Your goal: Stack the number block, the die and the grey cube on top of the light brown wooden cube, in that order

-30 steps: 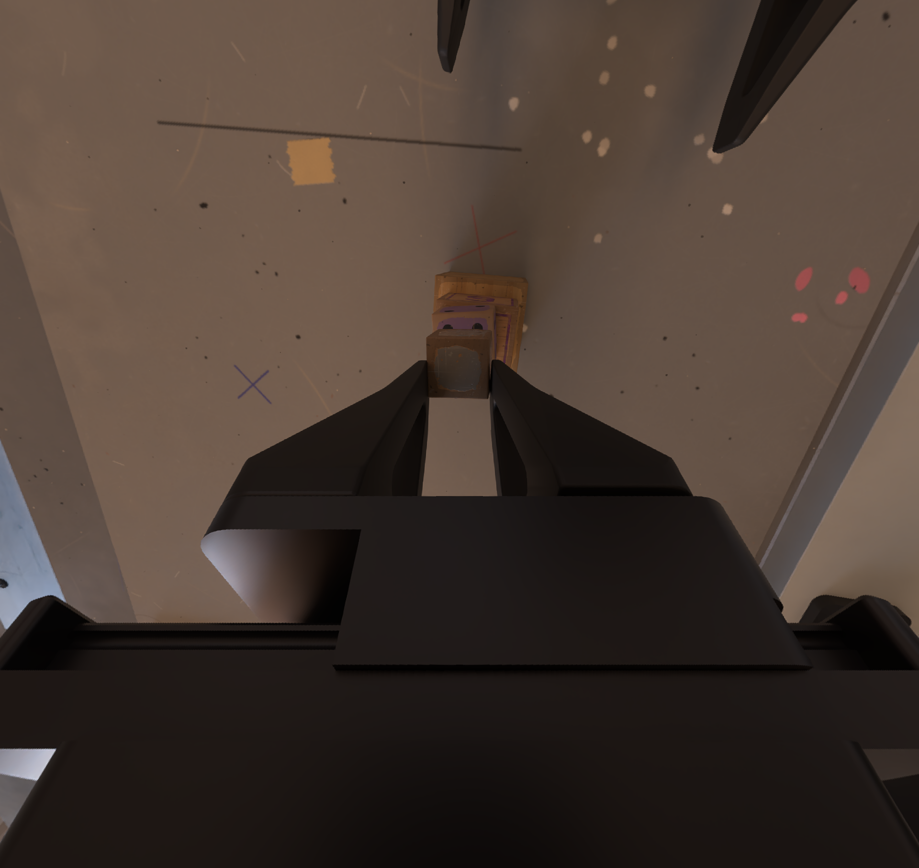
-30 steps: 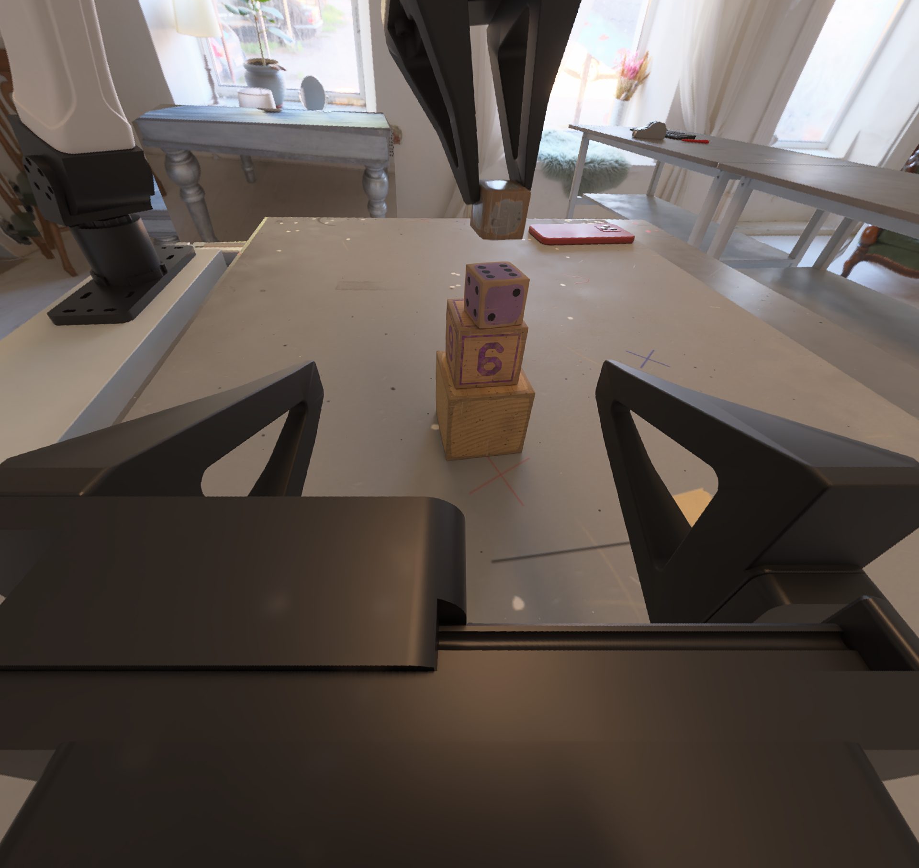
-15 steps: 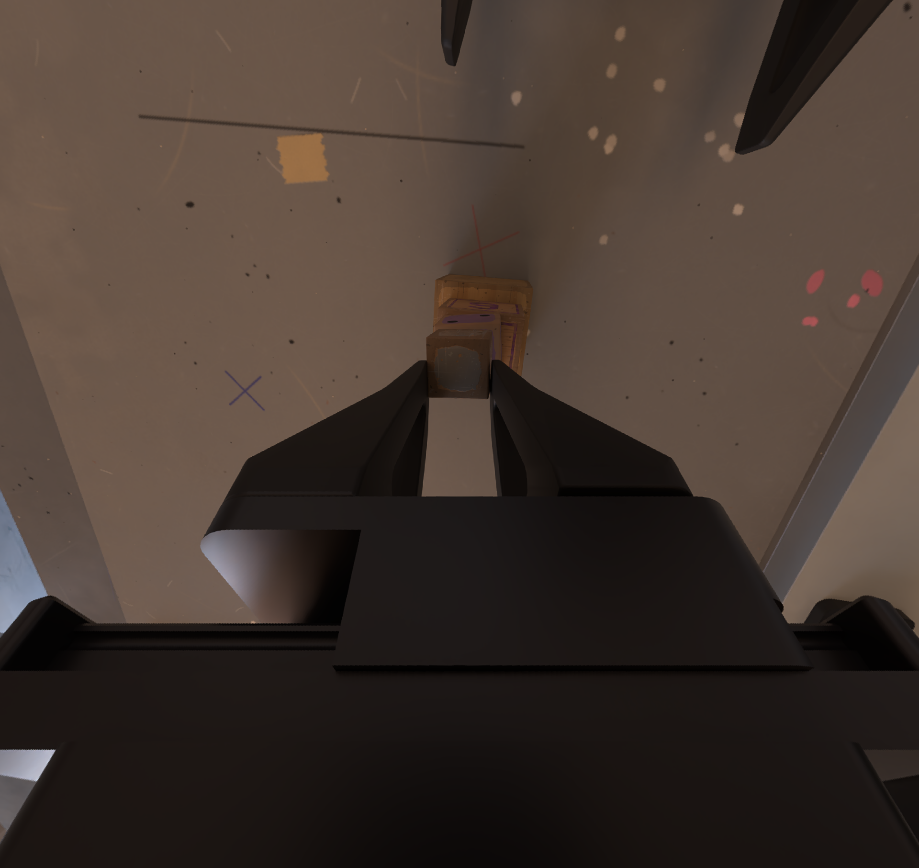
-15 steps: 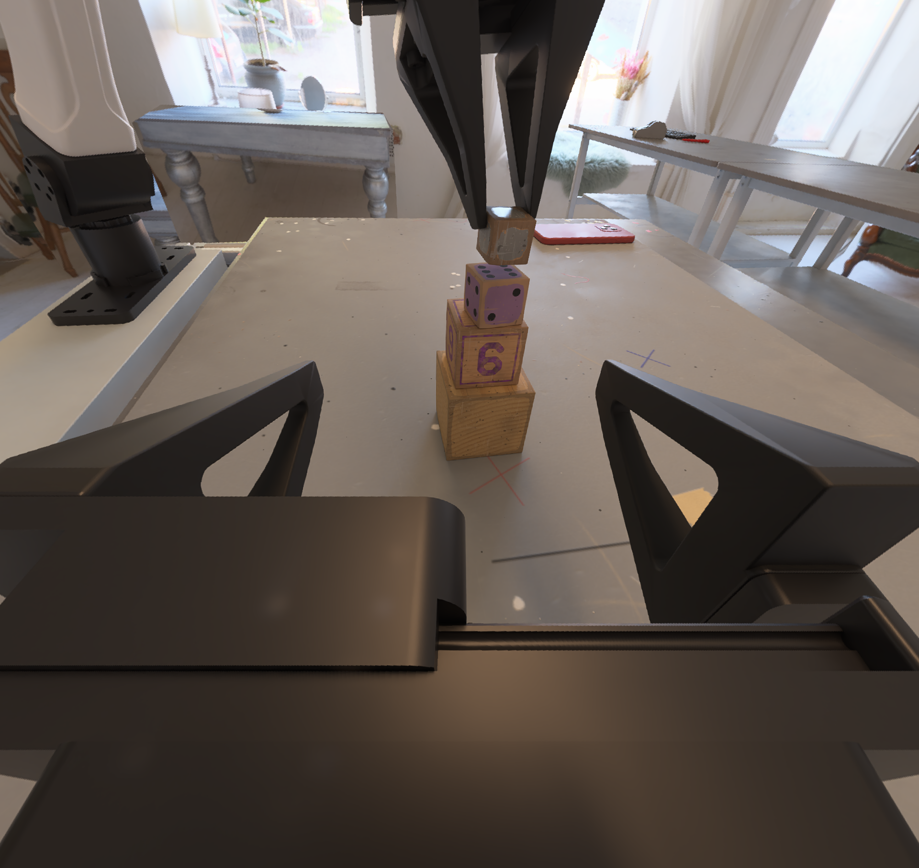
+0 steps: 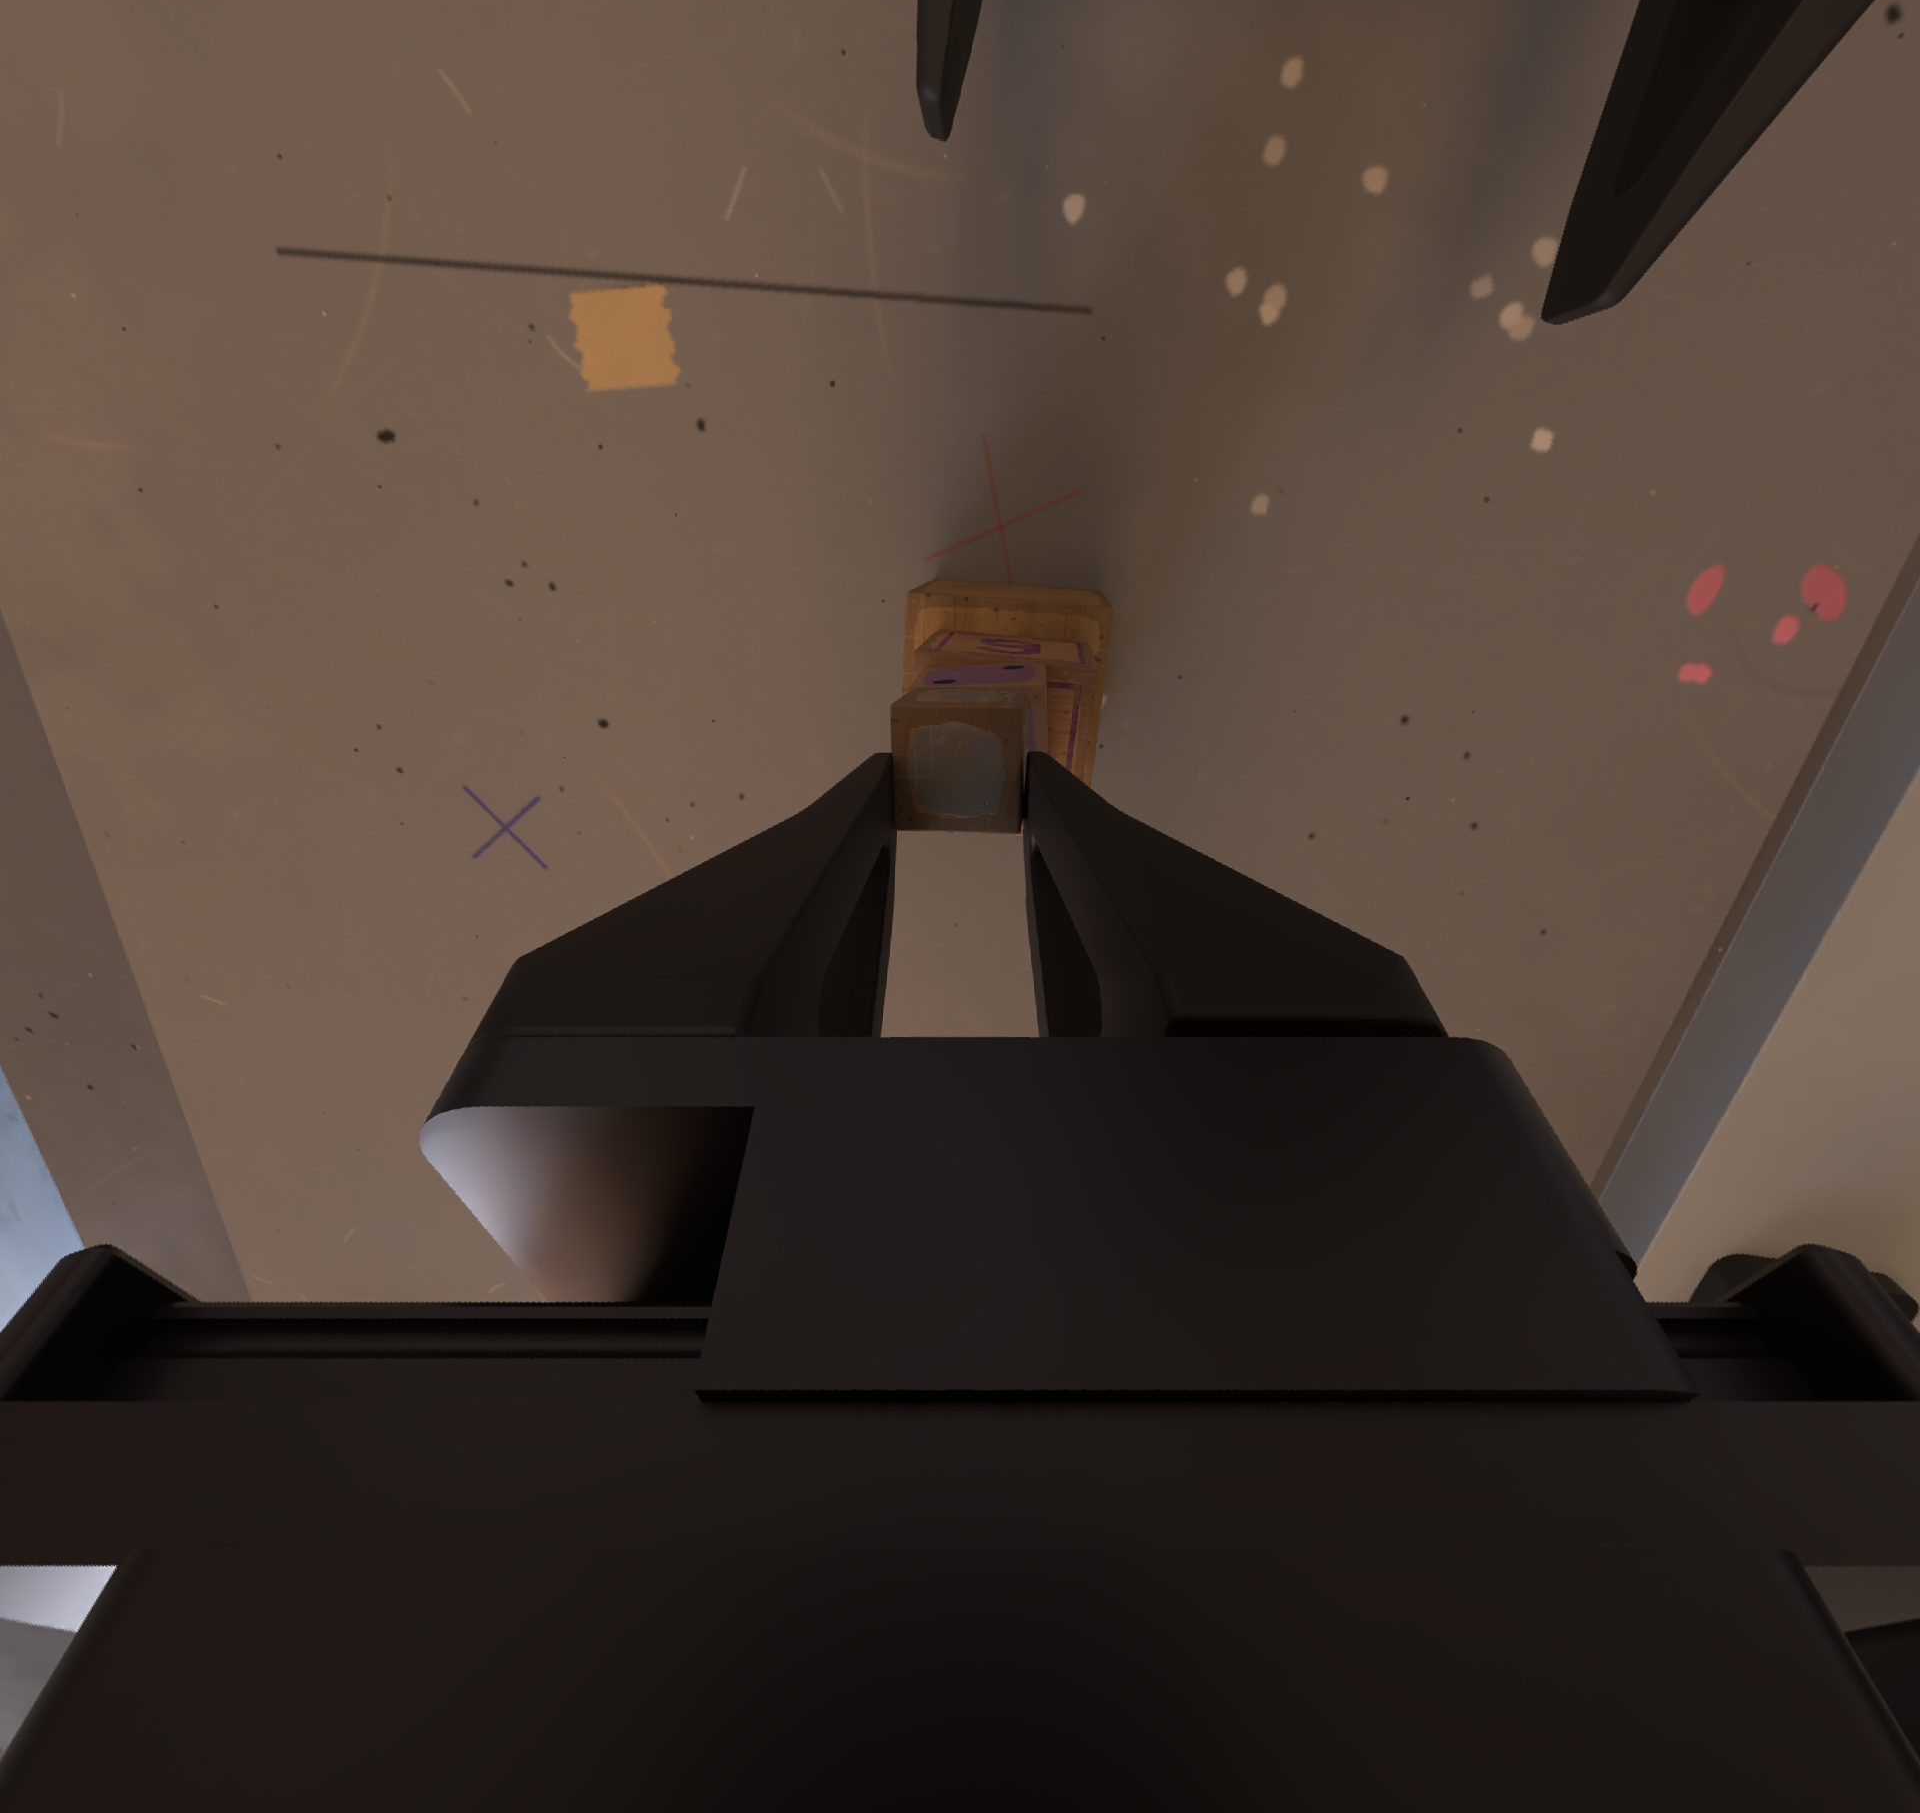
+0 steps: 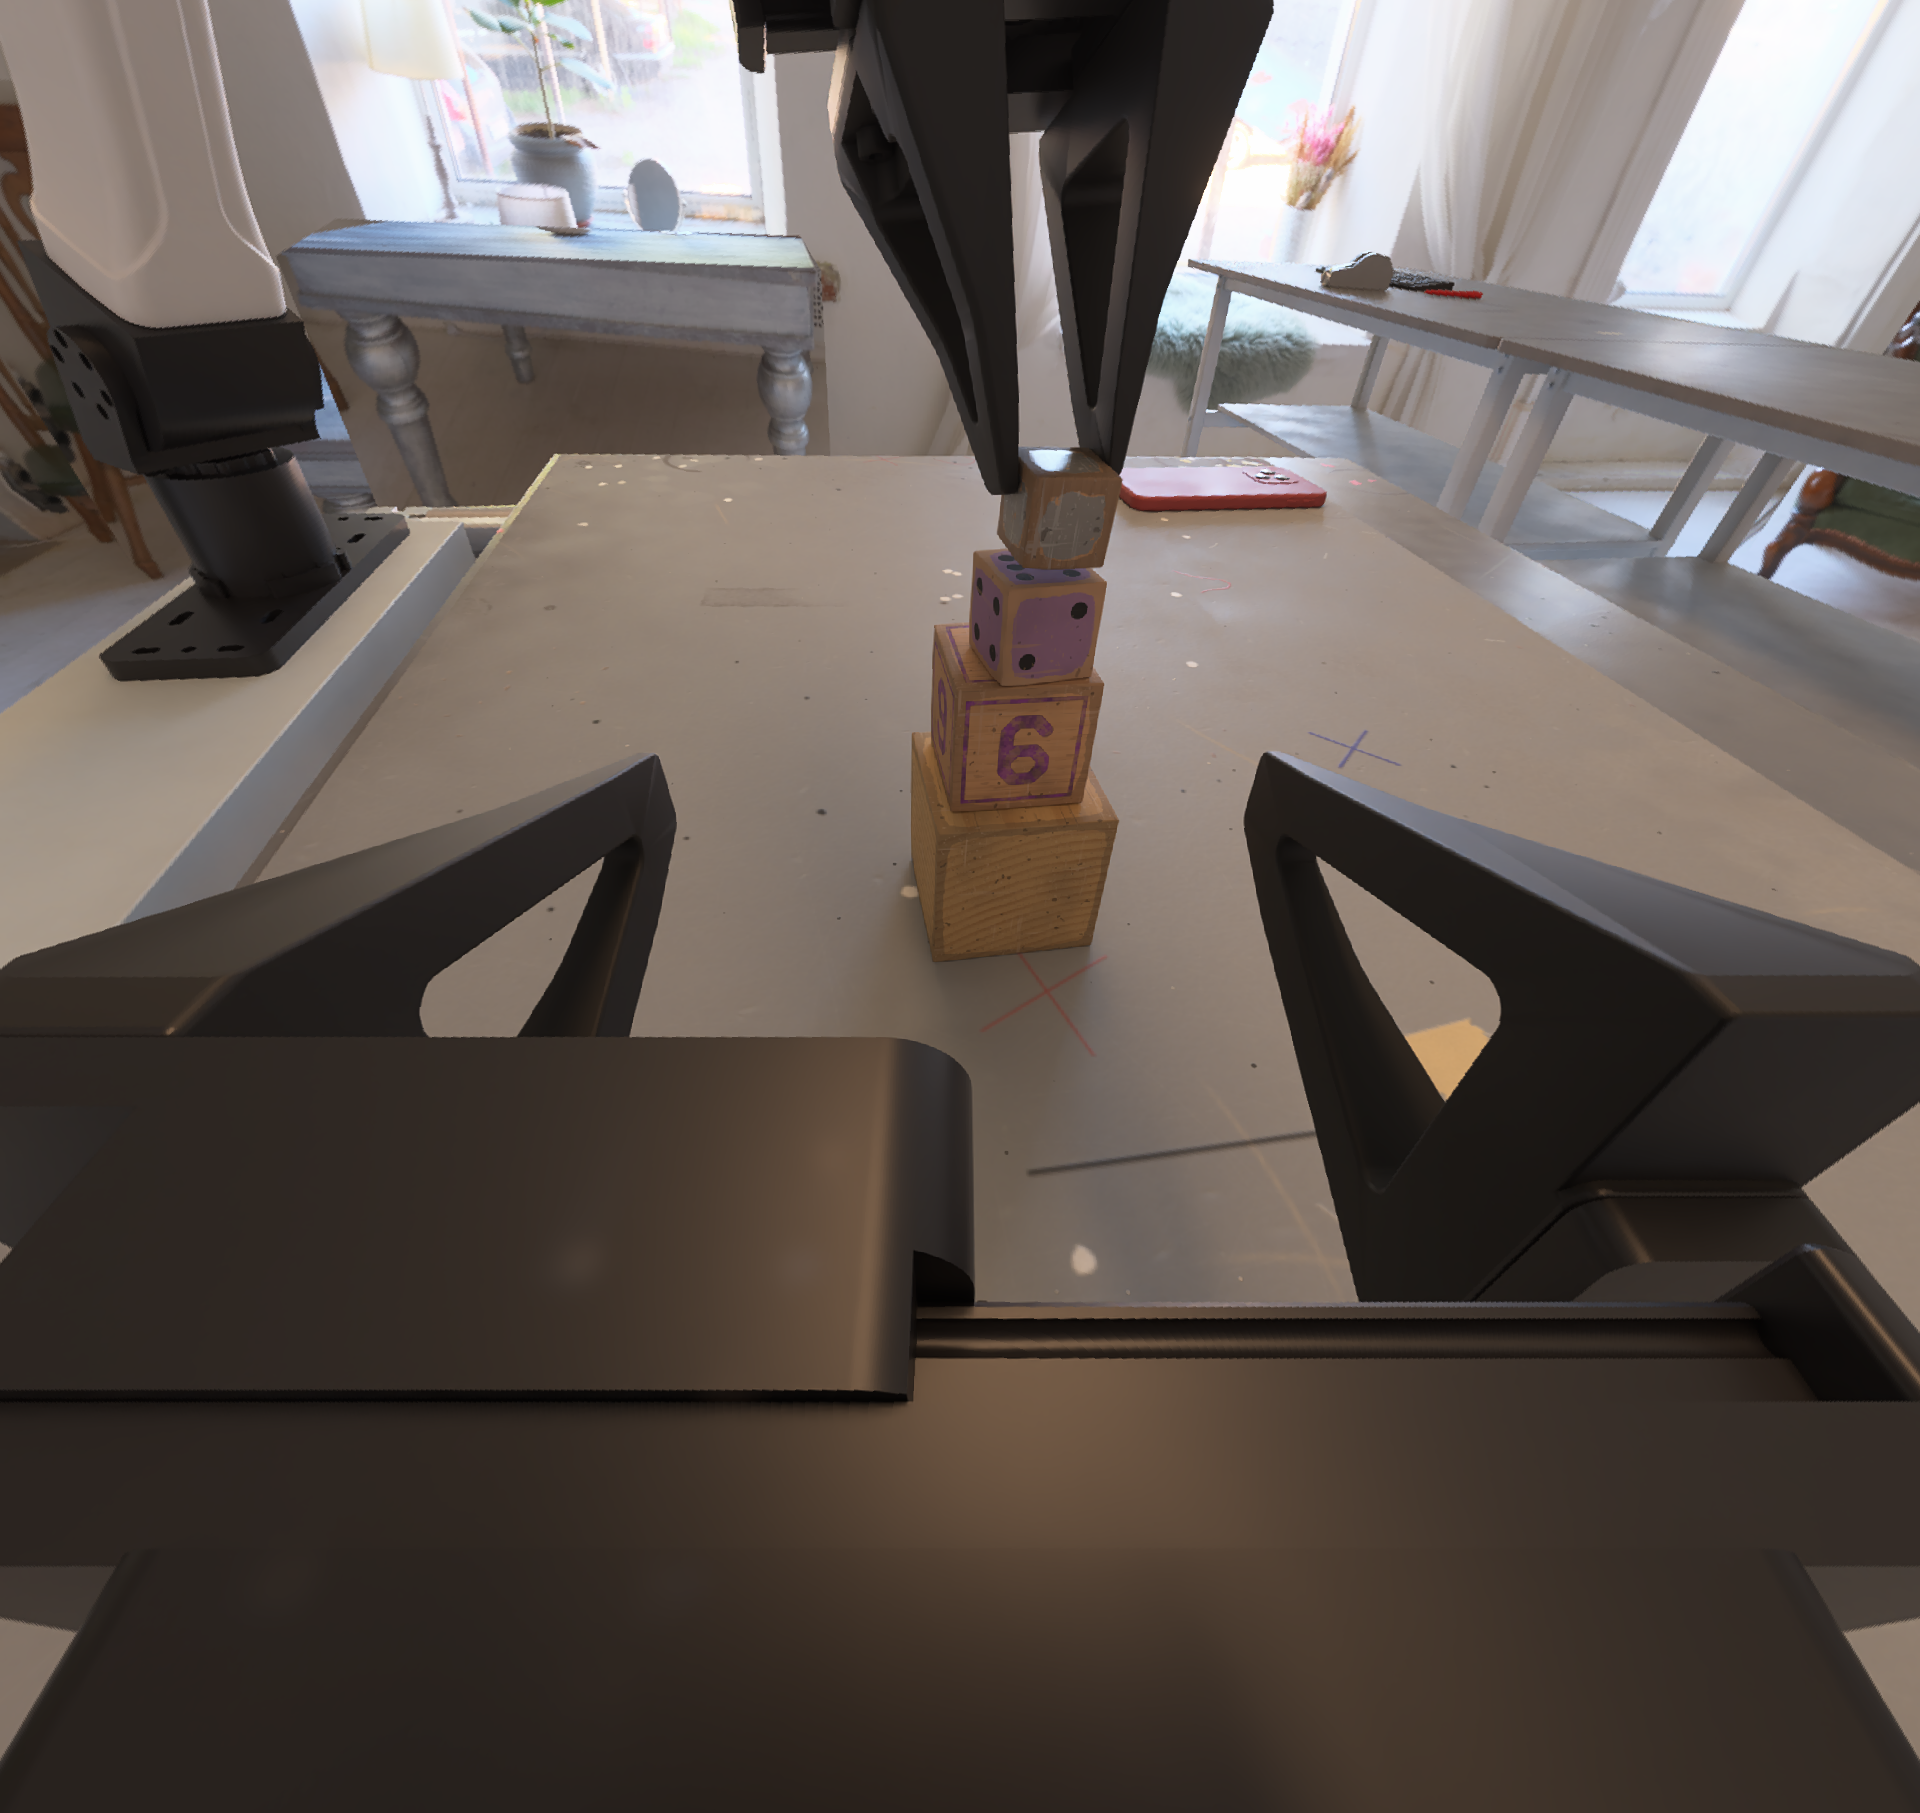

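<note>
The light brown wooden cube stands on the table, with the number block on it and the purple die on that. My left gripper comes down from above, shut on the grey cube, which rests on or just above the die. In the left wrist view the gripper holds the grey cube over the stack, with the die, the number block and the wooden cube showing past it. My right gripper is open and empty, in front of the stack.
A red phone lies on the table behind the stack. The left arm's base stands at the far left. A piece of orange tape and pen marks are on the table top. My right gripper's fingers show at the top of the left wrist view.
My left gripper has come down with the grey cube from well above the die to its top. The die has not turned on the number block. The right gripper has not moved.
</note>
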